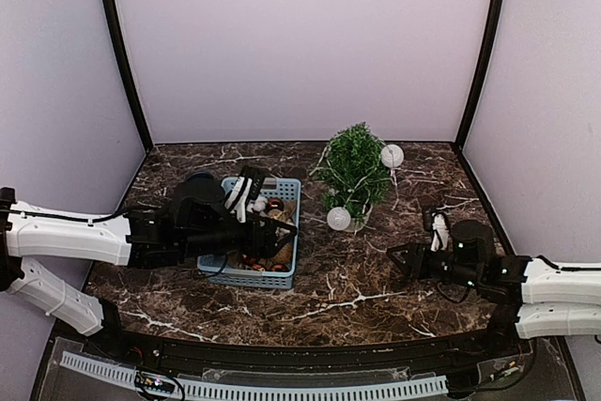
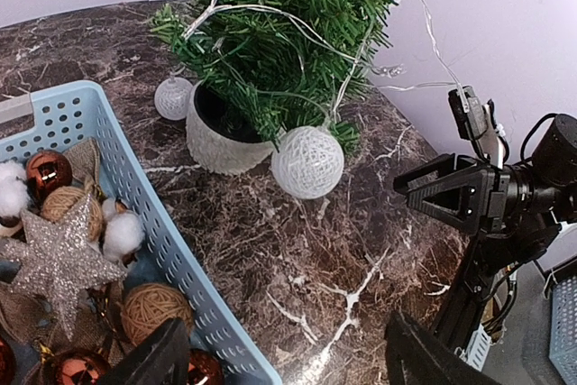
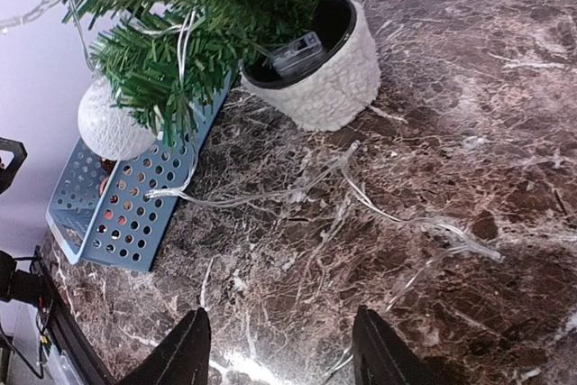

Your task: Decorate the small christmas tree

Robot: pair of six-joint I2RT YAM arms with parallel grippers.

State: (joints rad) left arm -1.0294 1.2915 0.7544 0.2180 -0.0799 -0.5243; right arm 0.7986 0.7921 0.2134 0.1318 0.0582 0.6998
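Observation:
The small christmas tree [image 1: 355, 168] stands in its white pot [image 2: 221, 142] right of the middle, strung with a clear light wire [image 3: 361, 197]. White woven balls [image 1: 338, 219] [image 1: 392, 155] hang on it; the lower ball [image 2: 307, 161] hangs by the pot. My left gripper [image 2: 288, 369] hovers open over the blue basket's [image 2: 135, 188] right rim, one finger above the ornaments and one above the table, holding nothing. My right gripper [image 3: 281, 360] is open and empty, low over the table in front of the pot [image 3: 326, 74]. From above it [image 1: 402, 260] sits right of the basket.
The basket [image 1: 286, 232] holds a glitter star [image 2: 56, 263], copper baubles [image 2: 47, 173], twine balls [image 2: 155, 308] and cotton tufts. Loose wire trails across the marble top in front of the pot. Plain walls close in the back and both sides.

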